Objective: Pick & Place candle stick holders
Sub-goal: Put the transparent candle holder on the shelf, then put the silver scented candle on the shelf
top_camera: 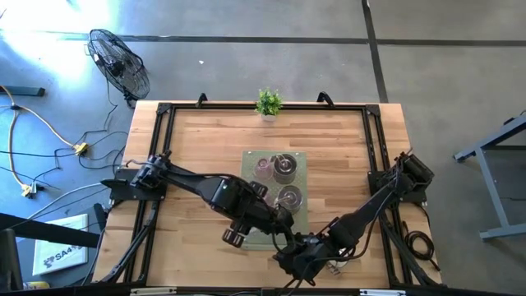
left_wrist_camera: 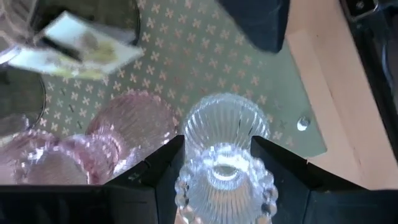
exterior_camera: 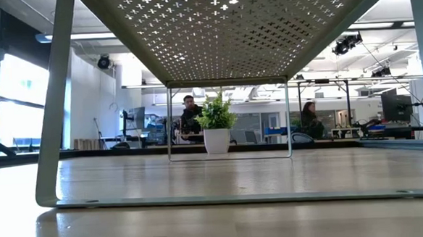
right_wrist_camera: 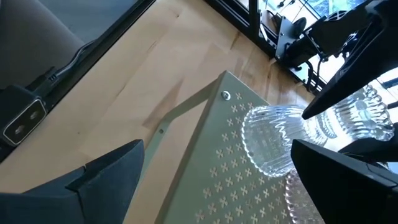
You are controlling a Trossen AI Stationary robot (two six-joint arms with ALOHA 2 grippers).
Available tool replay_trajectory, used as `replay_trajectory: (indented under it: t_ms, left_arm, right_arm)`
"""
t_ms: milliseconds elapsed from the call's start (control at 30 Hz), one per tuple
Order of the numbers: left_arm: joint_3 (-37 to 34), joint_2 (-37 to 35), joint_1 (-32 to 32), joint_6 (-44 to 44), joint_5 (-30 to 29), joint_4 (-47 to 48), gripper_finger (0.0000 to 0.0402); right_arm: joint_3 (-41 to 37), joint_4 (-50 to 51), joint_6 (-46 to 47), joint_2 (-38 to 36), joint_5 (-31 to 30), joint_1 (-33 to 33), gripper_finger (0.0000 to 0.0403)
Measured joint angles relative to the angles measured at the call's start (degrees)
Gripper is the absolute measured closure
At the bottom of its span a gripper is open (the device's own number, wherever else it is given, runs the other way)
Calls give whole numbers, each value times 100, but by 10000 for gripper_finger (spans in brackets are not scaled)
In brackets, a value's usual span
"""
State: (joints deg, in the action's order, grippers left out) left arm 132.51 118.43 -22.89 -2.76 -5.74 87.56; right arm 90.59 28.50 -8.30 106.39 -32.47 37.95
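Bare wooden worktop (top_camera: pixel 197 140) lies open on both sides of the pale green perforated metal stand (top_camera: pixel 297 161), whose top is crowded with pink and silvery round holders (top_camera: pixel 285 167).

this looks like a big robot lab or workshop. the wooden table (top_camera: pixel 205 140) stands on a bare grey floor (top_camera: pixel 329 57) with dark lines on it. beside the table lies a black fan (top_camera: pixel 120 64), and near the fan run loose yellow and white cables (top_camera: pixel 37 123). far behind the small potted plant (exterior_camera: pixel 216 128) on the table is a wide open room with desks, screens (exterior_camera: pixel 396 105), tall windows (exterior_camera: pixel 11 100), lamps on the ceiling, and people sitting (exterior_camera: pixel 190 114).
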Motion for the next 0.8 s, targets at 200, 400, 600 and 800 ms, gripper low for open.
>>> replay_trajectory:
  t_ms: [200, 400, 600, 800]
  left_arm:
    - [0, -4, -1, 2, 72, -89, 225]
    - [0, -9, -1, -4, 96, -87, 224]
    - [1, -11, -1, -16, 98, -269, 224]
    - [2, -17, -1, -122, 98, -453, 224]
  right_arm:
    - [0, 43, 40, 0, -4, -4, 3]
    - [0, 61, 40, 0, -10, -4, 3]
    - [0, 67, 31, 0, -143, -4, 3]
    - [0, 67, -6, 0, -170, -4, 3]
